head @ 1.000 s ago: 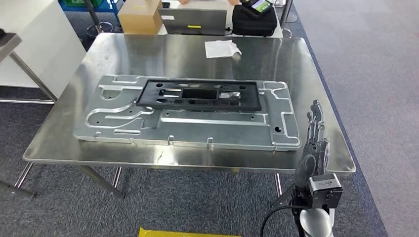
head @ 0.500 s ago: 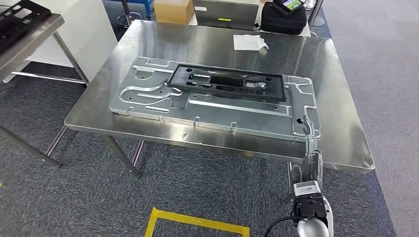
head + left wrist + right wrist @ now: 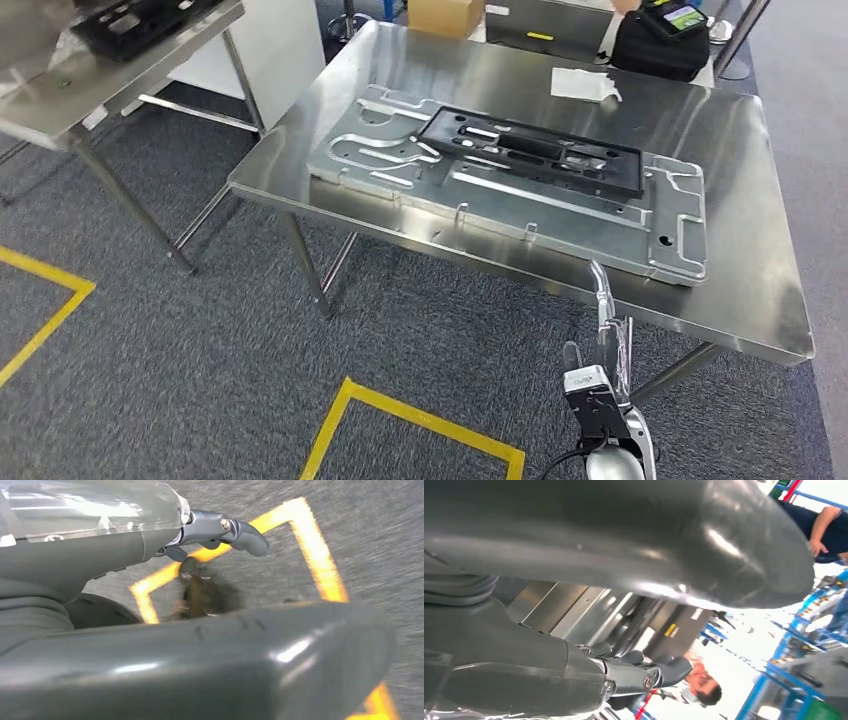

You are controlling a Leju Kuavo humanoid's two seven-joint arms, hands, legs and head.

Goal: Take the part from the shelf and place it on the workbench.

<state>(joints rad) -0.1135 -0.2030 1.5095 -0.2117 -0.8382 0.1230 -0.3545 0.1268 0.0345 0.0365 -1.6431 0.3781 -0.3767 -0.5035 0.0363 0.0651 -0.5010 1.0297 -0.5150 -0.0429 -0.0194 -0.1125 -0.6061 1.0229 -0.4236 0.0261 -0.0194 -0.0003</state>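
A black slotted part point(image 3: 530, 150) lies flat on a large silver stamped plate point(image 3: 500, 205) on the steel workbench point(image 3: 745, 280). Another black part point(image 3: 140, 18) lies on the steel shelf table point(image 3: 60, 90) at the far left. My right hand point(image 3: 606, 320) hangs in front of the workbench's near edge, fingers straight and apart, holding nothing. In the right wrist view its fingers point(image 3: 644, 672) are likewise empty. In the left wrist view my left hand point(image 3: 225, 530) hangs over the carpet with its fingers out, nothing in them.
A white cloth point(image 3: 585, 85), a black bag point(image 3: 670, 45) and a cardboard box point(image 3: 445, 15) sit at the workbench's far side. Yellow tape point(image 3: 420, 420) marks the grey carpet between shelf table and workbench. A person point(image 3: 824, 530) stands beyond the bench.
The whole view has swung left, so the camera has turned: the workbench slid to the right and the shelf table came in at the left. My right hand sits lower in the picture.
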